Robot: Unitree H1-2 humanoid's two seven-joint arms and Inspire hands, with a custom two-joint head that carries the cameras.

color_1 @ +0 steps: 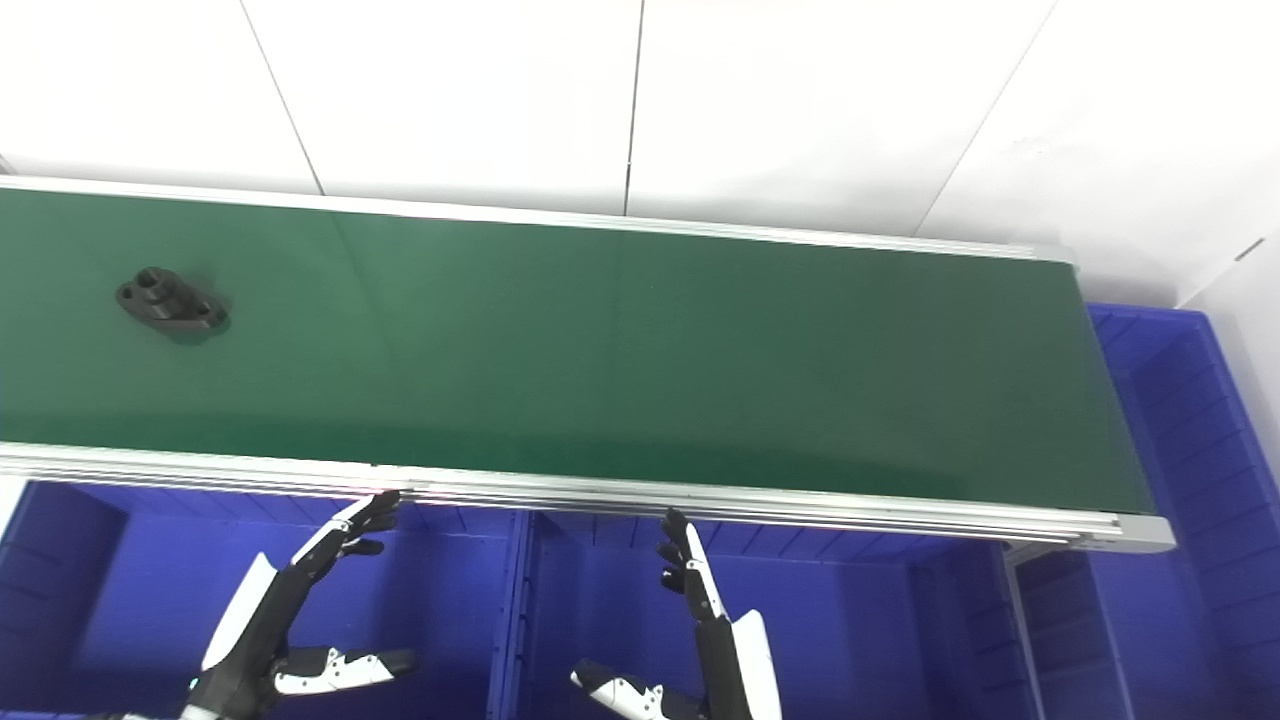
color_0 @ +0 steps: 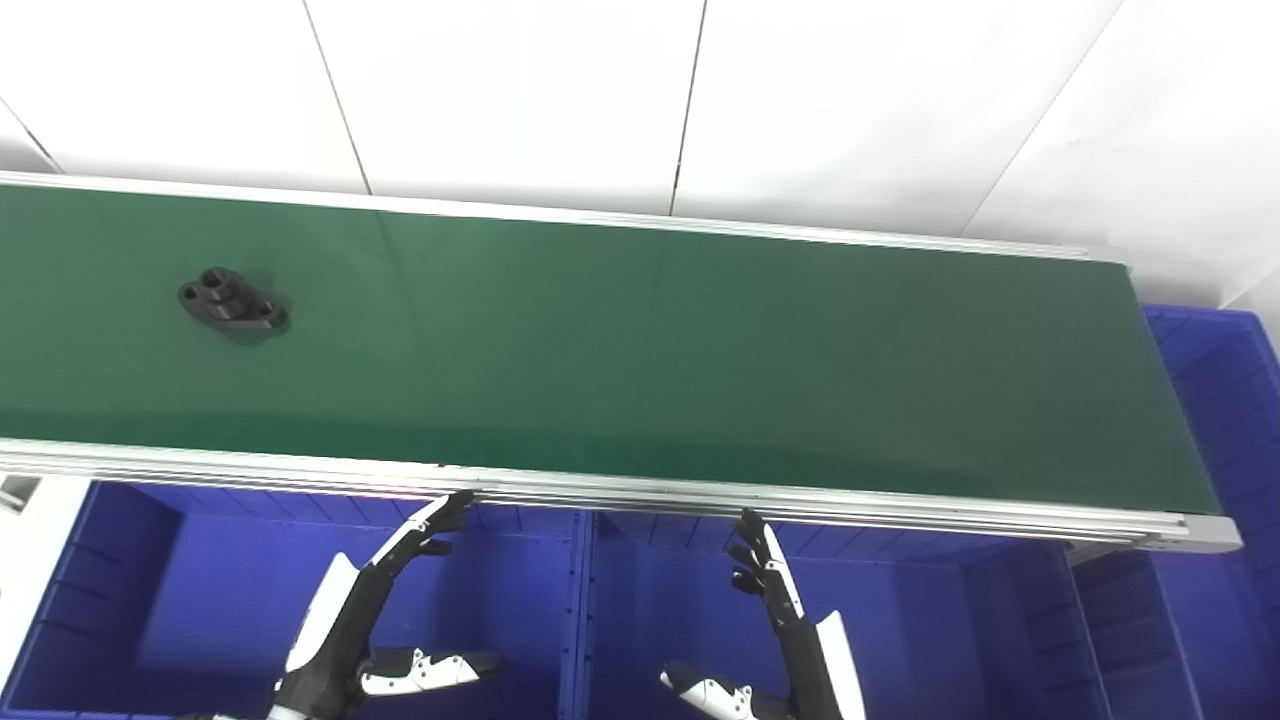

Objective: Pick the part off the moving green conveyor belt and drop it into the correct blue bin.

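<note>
- Belt: long green conveyor belt [color_0: 640,350] w/ aluminium side rails, runs left to right across view, white panelled wall [color_0: 500,90] behind.
- Blue plastic bins [color_0: 200,600] sit below near rail, side by side; another blue bin [color_0: 1220,400] at belt's right end.
- Left hand [color_0: 375,610] hangs over left bin, fingers spread, thumb out, holding nothing; fingertips near rail.
- Right hand [color_0: 775,620] over middle bin, likewise spread, empty.
- Black flanged metal part [color_0: 232,302] lies on belt far left, well apart from both hands.
</note>
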